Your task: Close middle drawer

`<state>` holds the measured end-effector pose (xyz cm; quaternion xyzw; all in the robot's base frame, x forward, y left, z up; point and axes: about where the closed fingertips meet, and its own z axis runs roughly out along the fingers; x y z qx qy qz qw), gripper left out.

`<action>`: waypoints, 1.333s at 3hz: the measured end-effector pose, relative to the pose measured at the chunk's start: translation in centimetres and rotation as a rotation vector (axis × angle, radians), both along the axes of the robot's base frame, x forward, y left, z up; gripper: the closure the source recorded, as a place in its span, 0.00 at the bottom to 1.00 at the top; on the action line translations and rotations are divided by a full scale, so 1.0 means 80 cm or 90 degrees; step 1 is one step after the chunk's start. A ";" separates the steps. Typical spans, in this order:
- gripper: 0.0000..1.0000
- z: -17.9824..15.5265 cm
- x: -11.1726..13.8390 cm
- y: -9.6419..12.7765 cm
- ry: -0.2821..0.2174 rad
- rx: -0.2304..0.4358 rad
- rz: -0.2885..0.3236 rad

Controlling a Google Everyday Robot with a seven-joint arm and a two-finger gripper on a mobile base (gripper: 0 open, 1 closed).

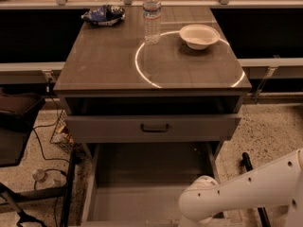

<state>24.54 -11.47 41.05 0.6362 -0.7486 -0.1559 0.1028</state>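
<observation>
A white robot arm (246, 195) reaches in from the lower right, and its rounded joint rests over the near right part of the middle drawer (137, 174). The hand is out of view below that joint, so I cannot tell whether it is apart or together. The middle drawer stands pulled far out from under the table's near edge, its long plain tray open to view. Above it, the top drawer (104, 126), with a small dark handle (155, 127), sits slightly open just below the near edge. On the table (104, 65) a bright ring of light (138, 69) curves across the right half. A pale bowl (199, 35) sits toward the far right corner. A clear water bottle (152, 15) stands upright near the middle of the table, and a blue packet (103, 15) lies at the far left corner.
</observation>
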 end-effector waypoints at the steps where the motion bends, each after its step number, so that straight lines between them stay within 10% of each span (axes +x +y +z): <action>1: 1.00 -0.044 -0.002 0.006 0.025 -0.003 -0.002; 4: 1.00 -0.039 0.017 0.000 0.007 -0.024 -0.002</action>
